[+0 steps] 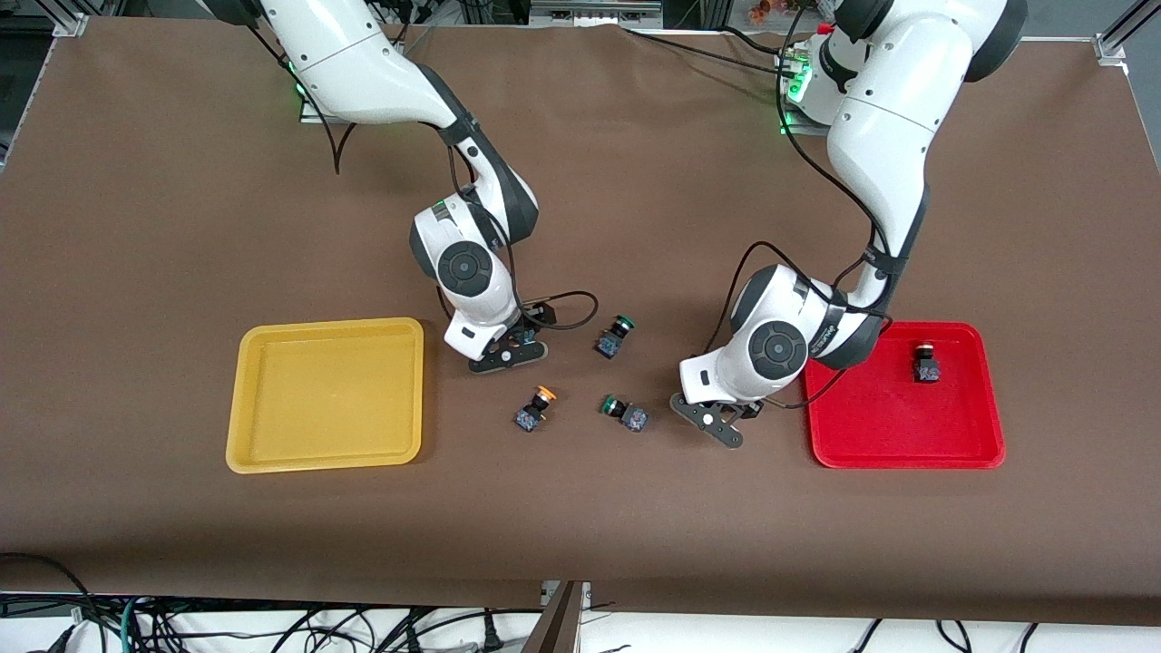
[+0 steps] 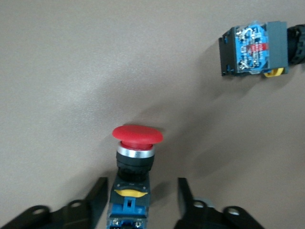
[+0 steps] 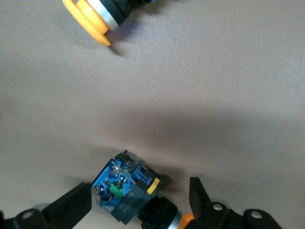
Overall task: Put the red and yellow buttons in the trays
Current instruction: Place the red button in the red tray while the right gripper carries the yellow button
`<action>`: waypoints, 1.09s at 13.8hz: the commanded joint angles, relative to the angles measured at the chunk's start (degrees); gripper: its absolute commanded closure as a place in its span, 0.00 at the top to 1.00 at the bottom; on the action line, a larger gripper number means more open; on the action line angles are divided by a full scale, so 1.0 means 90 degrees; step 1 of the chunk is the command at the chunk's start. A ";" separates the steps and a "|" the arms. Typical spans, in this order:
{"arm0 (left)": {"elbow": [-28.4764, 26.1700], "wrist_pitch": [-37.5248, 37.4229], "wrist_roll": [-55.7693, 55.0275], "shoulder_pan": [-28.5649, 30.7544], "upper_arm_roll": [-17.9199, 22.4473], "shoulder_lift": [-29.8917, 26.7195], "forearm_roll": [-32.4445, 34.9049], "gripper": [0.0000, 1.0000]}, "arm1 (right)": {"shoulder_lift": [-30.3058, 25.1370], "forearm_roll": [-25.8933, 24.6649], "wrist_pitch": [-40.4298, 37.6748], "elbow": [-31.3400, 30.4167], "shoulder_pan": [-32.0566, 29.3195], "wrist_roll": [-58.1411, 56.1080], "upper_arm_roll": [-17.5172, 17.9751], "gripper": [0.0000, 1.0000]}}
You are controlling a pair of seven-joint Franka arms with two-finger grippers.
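Observation:
My left gripper (image 1: 717,422) is low over the table beside the red tray (image 1: 880,417). It is open around a red-capped button (image 2: 137,134), with a gap on each side (image 2: 141,182). A second red-capped button (image 1: 925,365) lies in the red tray. My right gripper (image 1: 510,352) is low beside the yellow tray (image 1: 317,399). It is open (image 3: 139,190) around a button with a dark and blue body (image 3: 126,187) and an orange cap edge. Another yellow-orange-capped button (image 1: 535,408) (image 3: 88,19) lies on the table nearer the front camera.
Two green-capped switches lie on the table between the grippers, one (image 1: 615,336) farther from the front camera and one (image 1: 626,413) nearer to it. The nearer one seems to be the blue-bodied switch in the left wrist view (image 2: 252,50).

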 commanded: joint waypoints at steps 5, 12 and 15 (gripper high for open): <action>-0.0490 -0.1102 -0.0174 0.1028 0.0008 -0.1219 0.0034 0.00 | -0.0061 -0.0094 0.0068 -0.0118 0.0012 -0.0010 -0.0009 0.74; -0.2083 -0.1055 -0.0282 0.2270 0.0067 -0.2072 0.0034 0.00 | -0.0238 -0.0074 -0.0343 -0.0117 0.0012 0.0038 -0.0009 0.98; -0.2348 -0.1035 -0.0311 0.2476 0.0057 -0.2033 0.0024 0.05 | -0.0159 -0.0074 -0.0294 -0.0127 0.0022 0.0048 -0.0009 0.88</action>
